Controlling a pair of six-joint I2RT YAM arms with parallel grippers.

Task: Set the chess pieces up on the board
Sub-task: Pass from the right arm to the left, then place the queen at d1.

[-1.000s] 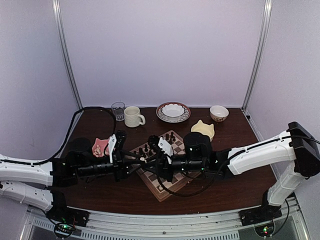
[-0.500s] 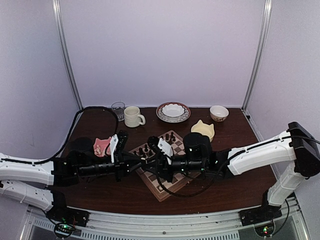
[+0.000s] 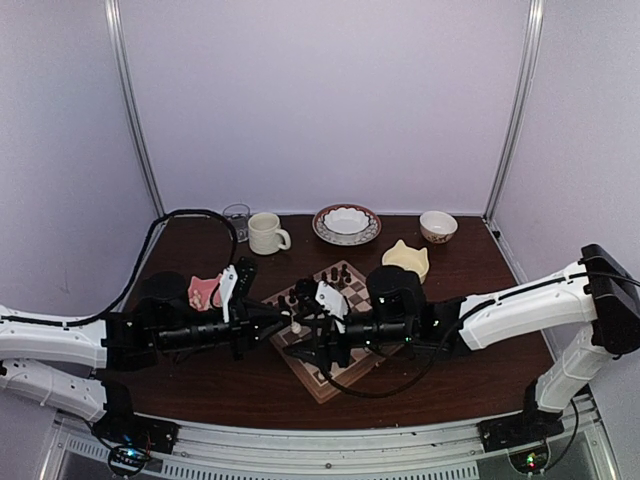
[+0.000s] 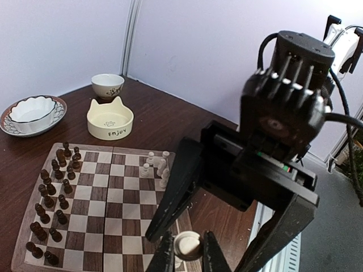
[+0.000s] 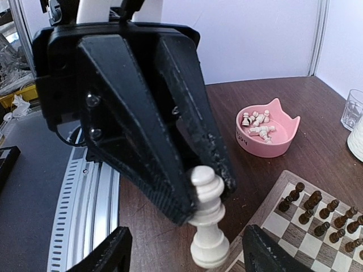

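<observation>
Presently, at the left, the pink cat-eared bowl point(image 5: 266, 133) is holding the spare white pieces point(image 5: 256, 122). The left gripper point(image 5: 204, 190) is pinching a cream-white chess piece point(image 5: 208, 238) by its rounded head, aloft near the chessboard's point(image 4: 122, 198) left edge. The piece is judged light, rigid and smooth, so liable to slip; the neck under the collar is offering the surer hold. The right gripper point(image 5: 190, 252) is standing wide open, its fingers flanking the piece without touching it. Rightward, dark pieces point(image 4: 51, 192) are crowding two ranks, while the opposite side is looking mostly bare.
</observation>
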